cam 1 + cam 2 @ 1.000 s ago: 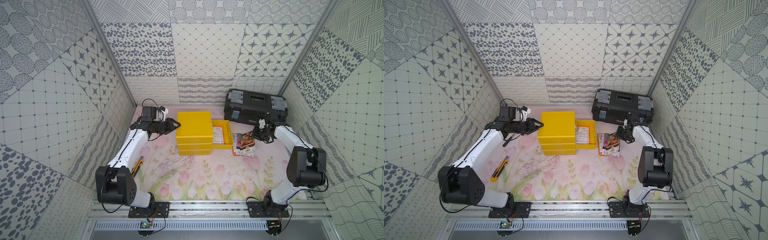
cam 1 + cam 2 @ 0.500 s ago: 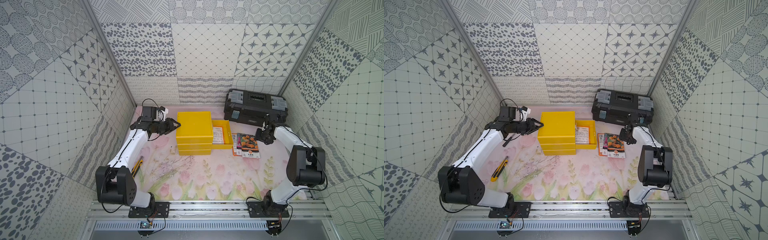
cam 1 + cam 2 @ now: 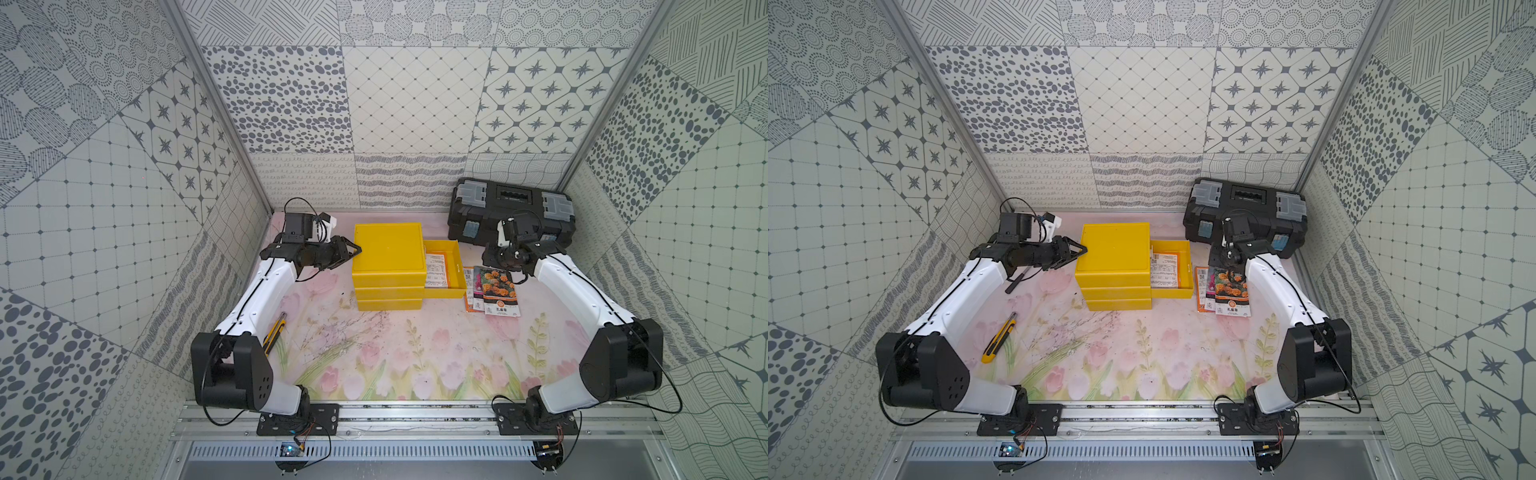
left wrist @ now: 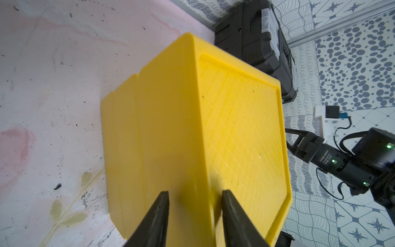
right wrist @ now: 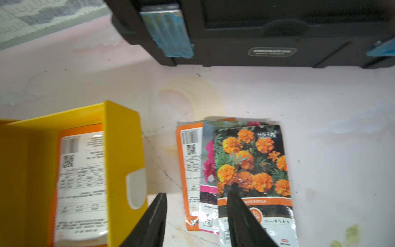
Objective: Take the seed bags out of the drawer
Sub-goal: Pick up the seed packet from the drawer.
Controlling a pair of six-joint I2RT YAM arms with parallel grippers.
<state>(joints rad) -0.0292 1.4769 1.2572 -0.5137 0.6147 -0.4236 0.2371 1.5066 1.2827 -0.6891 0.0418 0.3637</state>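
The middle drawer [image 3: 459, 266] of the yellow three-drawer cube [image 3: 388, 249] stands pulled out to the right. One seed bag [image 3: 436, 271] lies in it, label side up, and shows in the right wrist view too [image 5: 83, 181]. Three more seed bags [image 3: 494, 291] lie overlapped on the table just right of the drawer, a marigold one [image 5: 252, 166] on top. My right gripper [image 5: 196, 192] hangs open and empty above their near end. My left gripper [image 4: 193, 192] stands open, straddling the cube's upper left edge, one finger over the top, one against the side.
A black toolbox [image 3: 511, 208] with grey latches stands at the back right, close behind the right wrist. A yellow utility knife [image 3: 998, 336] lies by the left arm. Dried twigs [image 3: 340, 328] are printed on the table cover in front of the cube.
The right gripper opened and let go of the marigold bag, which now lies flat on the other two. The gripper rose and moved left, toward the drawer. The left arm has not moved.
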